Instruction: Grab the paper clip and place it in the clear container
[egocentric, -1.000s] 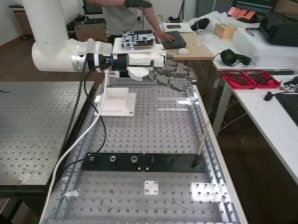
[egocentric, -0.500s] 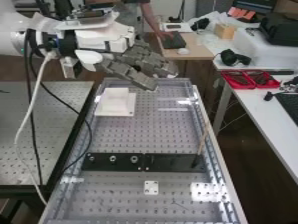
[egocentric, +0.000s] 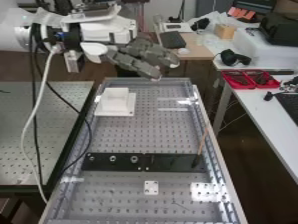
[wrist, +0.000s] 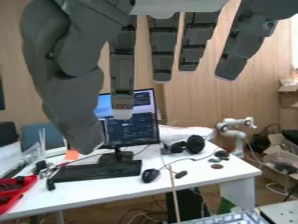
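Note:
Over the far end of the perforated bench (egocentric: 143, 135), the hand (egocentric: 141, 54) stands high in the high view, angled down to the right, its fingers straight and nothing held. In the wrist view the hand (wrist: 123, 67) has its fingers extended and apart, with the thumb off to one side of them. A thin dark line (egocentric: 179, 204) lies on the near part of the bench; I cannot tell what it is. Beside it is a bright, shiny patch (egocentric: 206, 192), which may be clear material or only glare.
A white block on a base (egocentric: 116, 102) stands at the bench's far left. A black plate with knobs (egocentric: 113, 162) crosses the middle, a thin brown stick (egocentric: 203, 141) rising at its right end. Nearer lies a small white plate (egocentric: 151, 187). Red trays (egocentric: 249, 80) sit on the right-hand table.
The arm and hand have moved left in the high view, the hand rising slightly. The fingers remain extended, and the bench's objects have stayed put.

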